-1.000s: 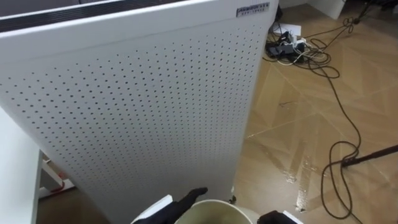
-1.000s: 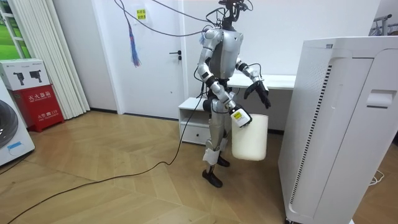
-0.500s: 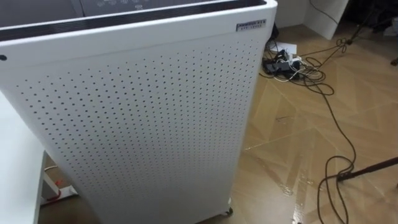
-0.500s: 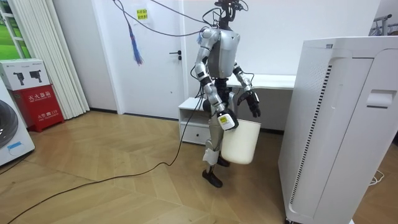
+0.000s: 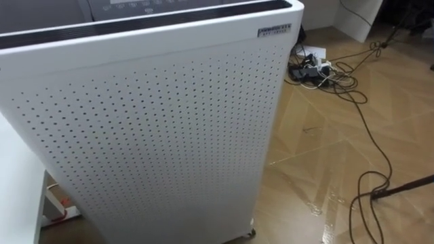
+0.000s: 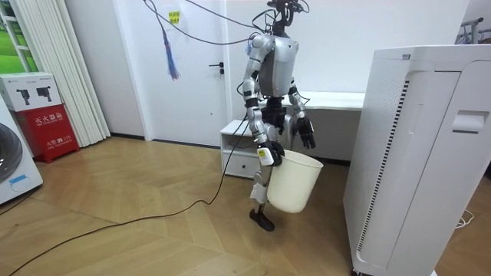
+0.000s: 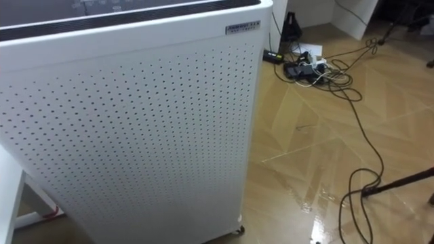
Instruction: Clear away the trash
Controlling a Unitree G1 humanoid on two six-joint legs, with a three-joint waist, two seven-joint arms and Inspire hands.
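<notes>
On the room view's left, by the red box (image 6: 42, 115) and the door (image 6: 196, 69), the floor (image 6: 115, 215) looks bare, so I have nothing to send the robot after there.

The robot stands in the middle, just in front of the low cabinet (image 6: 236, 142) and the desk (image 6: 341, 100), facing the air purifier (image 6: 418, 153). Its right hand (image 6: 265, 156) is down at hip height with the fingers hooked over the rim of the white bin (image 6: 293, 184). The bin hangs tilted beside its legs, mouth up and off the floor. I can't see inside it from here.

The left hand (image 6: 306, 136) hangs at waist height, near the bin's rim but apart from it. Its fingers are loose and pointing down, holding nothing.

From the head, I'm looking almost straight at the purifier's perforated side, with a sliver of desk at the left edge. To the right of it are bare boards, then a tangle of cables (image 5: 342, 71) running to a power strip (image 5: 308, 54).

As for the garbage, the only candidate I can find is a thin dark mark (image 5: 310, 112) on the boards short of the cables. It's too small to tell what it is.

I judge we're in the carry-and-search step, bin in hand and nothing yet picked. Next I'd turn the robot to its right, off the purifier, and look over the open floor. I'd keep the bin in the right hand, leave the left free for the pick, and step well clear of those cables.
</notes>
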